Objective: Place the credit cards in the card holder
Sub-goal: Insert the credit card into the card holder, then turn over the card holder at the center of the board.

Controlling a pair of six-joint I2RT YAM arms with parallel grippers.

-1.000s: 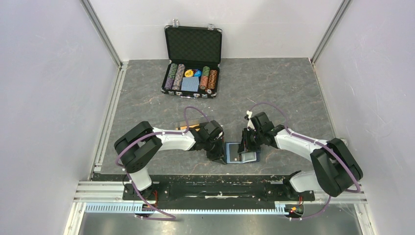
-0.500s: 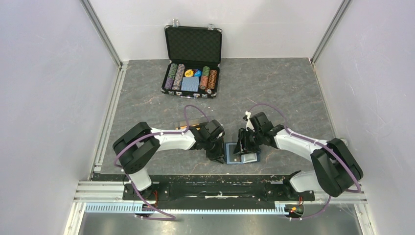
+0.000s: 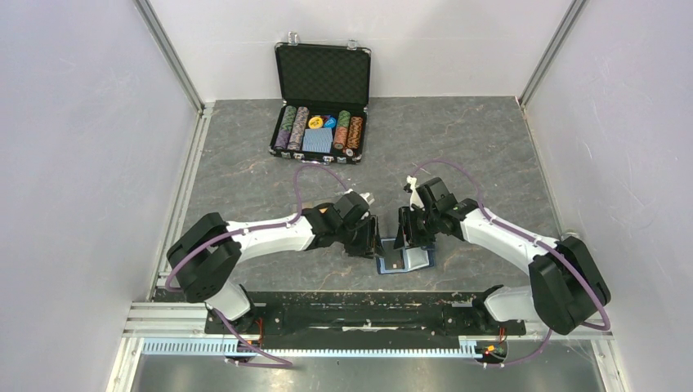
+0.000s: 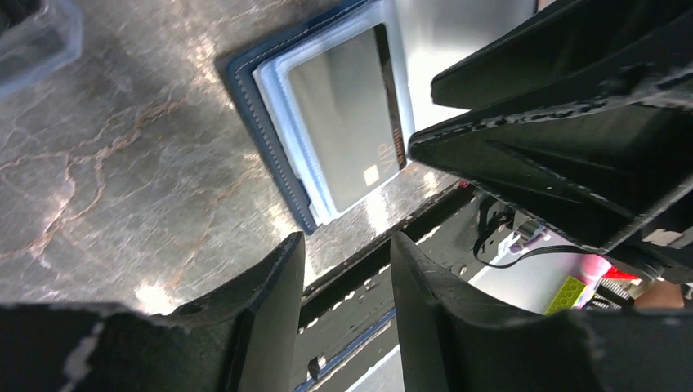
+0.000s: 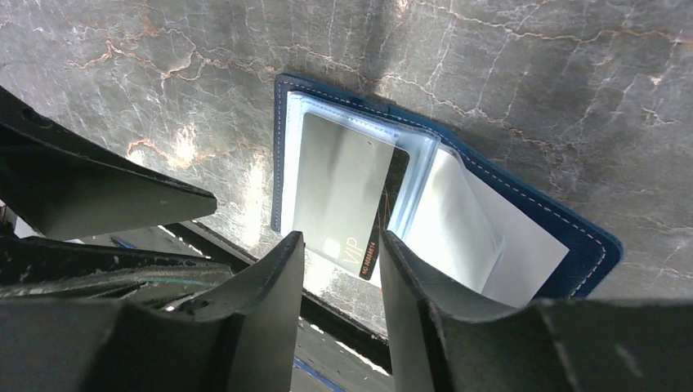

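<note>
The navy card holder (image 3: 406, 262) lies open on the table near the front edge, between my two grippers. A dark glossy credit card (image 5: 339, 188) marked VIP sits in its lighter blue left pockets with its near end sticking out; it also shows in the left wrist view (image 4: 343, 122). A clear sleeve (image 5: 466, 229) stands folded up on the holder's right half. My left gripper (image 3: 372, 238) is open and empty just left of the holder (image 4: 253, 122). My right gripper (image 3: 406, 234) is open and empty just above the holder (image 5: 572, 237). No other cards show.
A black chip briefcase (image 3: 320, 102) stands open at the back with poker chips and a blue deck. A corner of a clear plastic tray (image 4: 33, 33) lies behind the left gripper. The black table-front rail (image 3: 359, 314) runs just below the holder.
The left gripper has drawn back up, off the holder's left edge. The right gripper has shifted slightly left and up. The holder has rotated a little.
</note>
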